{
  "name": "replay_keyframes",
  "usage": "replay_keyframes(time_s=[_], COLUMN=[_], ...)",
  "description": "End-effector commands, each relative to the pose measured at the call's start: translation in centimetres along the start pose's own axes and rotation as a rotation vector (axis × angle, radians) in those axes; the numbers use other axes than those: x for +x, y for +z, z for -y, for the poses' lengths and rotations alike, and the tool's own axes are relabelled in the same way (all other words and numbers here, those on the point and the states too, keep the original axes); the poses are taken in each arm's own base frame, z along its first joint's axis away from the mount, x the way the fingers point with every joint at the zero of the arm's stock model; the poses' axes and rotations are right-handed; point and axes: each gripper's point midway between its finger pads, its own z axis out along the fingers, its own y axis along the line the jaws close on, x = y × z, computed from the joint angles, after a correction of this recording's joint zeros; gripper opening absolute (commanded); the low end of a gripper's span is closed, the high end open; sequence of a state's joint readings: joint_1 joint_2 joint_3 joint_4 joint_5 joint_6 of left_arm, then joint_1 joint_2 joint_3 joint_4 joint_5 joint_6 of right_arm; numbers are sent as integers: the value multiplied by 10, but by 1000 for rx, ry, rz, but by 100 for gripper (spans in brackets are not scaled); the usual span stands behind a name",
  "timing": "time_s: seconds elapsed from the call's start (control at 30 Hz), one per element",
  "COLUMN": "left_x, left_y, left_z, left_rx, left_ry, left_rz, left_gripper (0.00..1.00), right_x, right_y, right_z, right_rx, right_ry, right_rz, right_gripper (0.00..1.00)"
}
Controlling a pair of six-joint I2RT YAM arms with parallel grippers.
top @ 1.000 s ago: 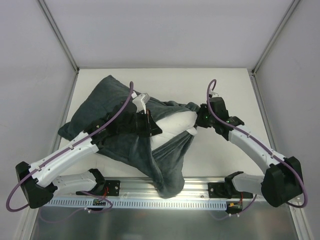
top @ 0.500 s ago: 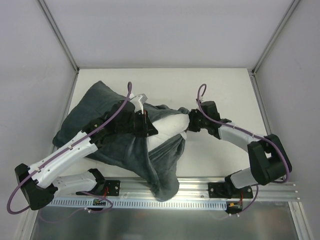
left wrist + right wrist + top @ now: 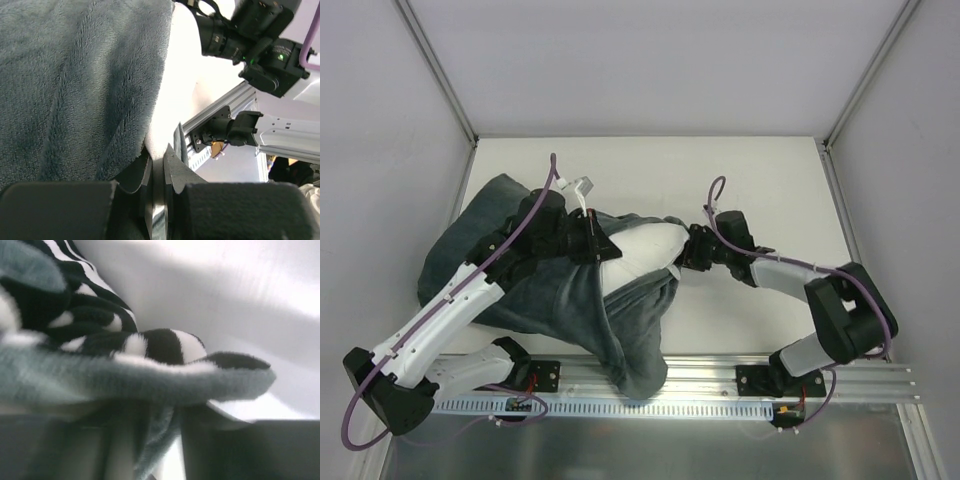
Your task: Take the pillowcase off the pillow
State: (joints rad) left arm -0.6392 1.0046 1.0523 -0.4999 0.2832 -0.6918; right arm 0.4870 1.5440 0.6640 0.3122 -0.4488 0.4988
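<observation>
The left gripper (image 3: pixel 159 170) has its jaws drawn almost together, with only a thin slit between them, and they pinch the raw hem of the pillowcase (image 3: pixel 75 80) where that hem meets pale cloth. The pillowcase is a thick, dark grey-green fleece with a short brushed nap that lies in soft ridges and folds. The right gripper (image 3: pixel 157 450) is seen very close and blurred. Its two dark fingers stand a narrow way apart, and a rolled fold of the same fleece hem is caught between them. Just above that fold lies a patch of black-and-white striped fabric (image 3: pixel 100 315), knitted or ribbed in look. Behind it is the smooth, plain white skin of the pillow (image 3: pixel 642 250). From above, the pillow is a plump, rounded bulge lying mid-table between the two grippers, with only its right end bared. The rest of it is inside the pillowcase, which spreads left under the left arm in a rumpled heap. One long flap of the pillowcase trails toward the near edge of the white table (image 3: pixel 760 180) and hangs over the aluminium rail (image 3: pixel 720 372).
</observation>
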Motion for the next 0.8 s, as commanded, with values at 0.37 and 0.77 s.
replay_keyframes(time_s=[0.37,0.77], left_x=[-22,-15], left_y=[15,22], left_z=[50,40], left_rx=[231,213], left_ry=[1,1], left_rz=[-4,-21], left_gripper=[0,0], right_x=[-10,-42], right_y=[-78,-150], right_z=[-43,-66], right_rx=[105,13], right_ry=[-339,-337], right_rz=[118,464], right_gripper=[82,89])
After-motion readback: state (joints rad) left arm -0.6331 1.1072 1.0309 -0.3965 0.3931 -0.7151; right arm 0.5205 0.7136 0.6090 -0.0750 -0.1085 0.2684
